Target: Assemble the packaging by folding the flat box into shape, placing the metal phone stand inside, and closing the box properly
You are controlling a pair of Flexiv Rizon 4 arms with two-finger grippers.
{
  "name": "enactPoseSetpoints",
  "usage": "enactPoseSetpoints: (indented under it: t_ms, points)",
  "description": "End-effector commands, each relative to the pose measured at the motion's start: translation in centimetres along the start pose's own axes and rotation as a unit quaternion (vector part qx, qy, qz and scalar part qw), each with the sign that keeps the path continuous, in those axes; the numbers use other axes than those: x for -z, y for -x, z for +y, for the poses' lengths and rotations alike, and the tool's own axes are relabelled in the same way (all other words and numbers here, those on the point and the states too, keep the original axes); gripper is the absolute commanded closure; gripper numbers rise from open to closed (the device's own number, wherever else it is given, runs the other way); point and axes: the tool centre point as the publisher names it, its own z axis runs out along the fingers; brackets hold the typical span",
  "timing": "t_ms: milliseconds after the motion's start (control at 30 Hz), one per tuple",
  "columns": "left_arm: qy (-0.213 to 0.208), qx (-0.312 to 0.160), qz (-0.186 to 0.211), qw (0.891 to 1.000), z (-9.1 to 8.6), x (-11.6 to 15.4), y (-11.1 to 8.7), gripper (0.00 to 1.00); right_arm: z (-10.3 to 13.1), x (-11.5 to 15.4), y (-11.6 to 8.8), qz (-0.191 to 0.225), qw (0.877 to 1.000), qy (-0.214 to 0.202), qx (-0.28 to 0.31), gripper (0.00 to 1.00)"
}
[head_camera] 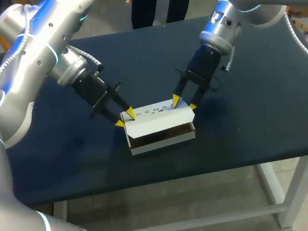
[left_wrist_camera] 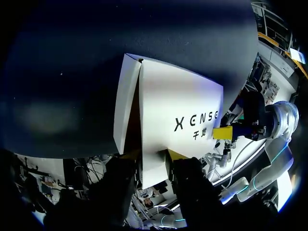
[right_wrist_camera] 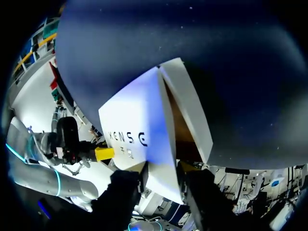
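Note:
A white box (head_camera: 161, 139) stands near the middle of the dark table (head_camera: 271, 114). Its printed lid (head_camera: 157, 119) is tilted down over it, leaving a brown gap along the front. My left gripper (head_camera: 125, 118) sits at the lid's left end, and in the left wrist view (left_wrist_camera: 153, 155) the white lid (left_wrist_camera: 178, 106) fills the space between both fingers. My right gripper (head_camera: 184, 103) sits at the lid's right end, and in its own view (right_wrist_camera: 163, 167) the lid (right_wrist_camera: 134, 120) is likewise between its fingers. No phone stand shows in any view.
Bare dark tabletop lies on all sides of the box. The table's front edge (head_camera: 170, 178) runs a short way in front of the box. Each wrist view shows the other arm's yellow fingertip (left_wrist_camera: 222, 132) (right_wrist_camera: 104, 153) at the lid's far end.

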Motion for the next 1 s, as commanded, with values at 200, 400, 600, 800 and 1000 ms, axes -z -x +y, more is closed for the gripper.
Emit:
enactPoseSetpoints:
  t_ms: [200,400,600,800,1000]
  points:
    - [0.022,-0.002,-0.006,1.0,-0.5,-0.8,-0.2,0.67,0.3,-0.8,0.4,0.003,1.0,0.0,-0.002,0.57]
    - [0.017,-0.002,-0.012,1.0,-0.4,-1.1,0.0,0.65,0.4,-0.9,0.6,0.003,1.0,-0.003,-0.003,0.57]
    - [0.001,0.001,-0.024,1.0,-0.1,-0.9,0.2,0.59,0.4,-0.9,0.7,0.003,1.0,-0.002,-0.001,0.56]
    - [-0.025,0.002,-0.032,0.999,0.6,-0.2,0.6,0.52,0.4,-0.8,0.7,0.003,1.0,-0.001,0.002,0.55]
    - [-0.057,-0.003,-0.044,0.997,1.8,1.3,0.7,0.37,0.6,-0.8,0.8,0.001,1.0,-0.001,0.005,0.52]
